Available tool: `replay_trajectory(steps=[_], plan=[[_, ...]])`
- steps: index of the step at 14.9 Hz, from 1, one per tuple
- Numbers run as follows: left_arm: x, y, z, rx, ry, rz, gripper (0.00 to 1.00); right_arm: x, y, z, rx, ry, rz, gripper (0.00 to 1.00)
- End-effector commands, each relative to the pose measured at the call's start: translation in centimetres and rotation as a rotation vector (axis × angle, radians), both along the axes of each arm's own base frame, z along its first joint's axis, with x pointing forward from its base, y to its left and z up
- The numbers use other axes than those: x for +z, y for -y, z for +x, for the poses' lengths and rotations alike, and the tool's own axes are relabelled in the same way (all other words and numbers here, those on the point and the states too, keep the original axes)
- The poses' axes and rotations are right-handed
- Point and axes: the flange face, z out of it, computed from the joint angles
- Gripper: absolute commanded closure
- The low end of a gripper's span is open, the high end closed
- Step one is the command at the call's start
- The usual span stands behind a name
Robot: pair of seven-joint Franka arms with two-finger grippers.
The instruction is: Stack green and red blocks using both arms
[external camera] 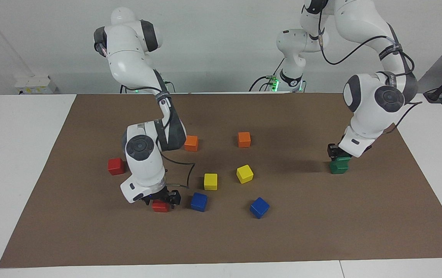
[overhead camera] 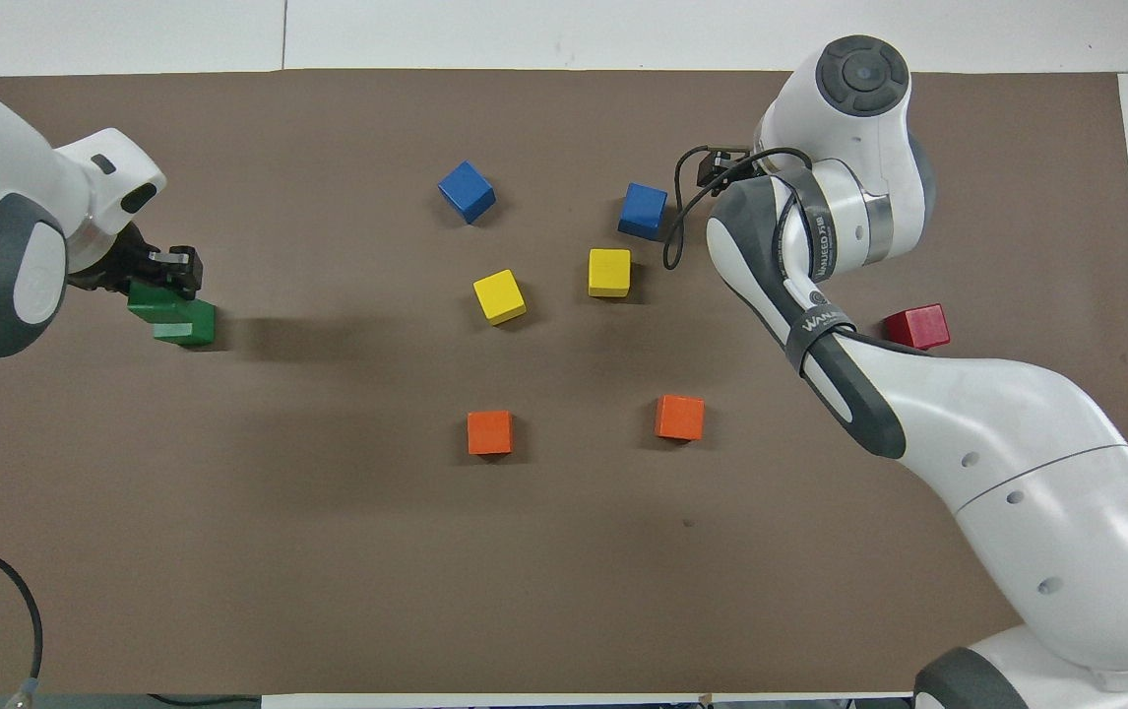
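— Brown matting spreads under us both. Nearest me, my left gripper (external camera: pixel 338 154) is clenched on one green block (external camera: pixel 340 159), hanging directly above the second green block (external camera: pixel 338 168) at my end of the table.

— Aligned?

— Slightly offset, I judge; straight down is the way. Farther out, my right gripper (external camera: pixel 162 197) stands released, jaws astride a red block (external camera: pixel 161 206). The other red block (external camera: pixel 115 166) sits nearer the robots.
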Motion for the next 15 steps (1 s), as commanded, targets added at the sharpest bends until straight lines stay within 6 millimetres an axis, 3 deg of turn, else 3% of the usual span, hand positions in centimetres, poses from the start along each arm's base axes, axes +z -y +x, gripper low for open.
replay_trajectory(steps=[1,5,8,12,13,15], plan=[[-0.8,-2.0,-1.0,-0.043,0.030,-0.055,1.00,-0.3,0.1,0.7,-0.023,0.029,-0.012,0.00],[-2.4,-2.3,-1.6,-0.033,0.075,-0.055,1.00,-1.2,0.4,0.5,-0.035,0.034,0.007,0.05],[-2.8,-3.3,-1.8,-0.014,0.086,-0.056,1.00,-2.6,0.4,-0.2,-0.035,0.017,0.007,0.09],[-3.2,-3.2,-2.0,0.040,0.095,-0.073,1.00,-2.9,0.5,-0.6,-0.032,0.007,0.003,0.12],[-3.3,-3.3,-2.1,0.040,0.094,-0.072,1.00,-2.9,0.6,-0.5,-0.033,0.007,0.001,0.18],[-3.3,-3.3,-2.0,0.041,0.100,-0.073,1.00,-2.9,0.5,-0.6,-0.033,0.008,0.004,0.42]])
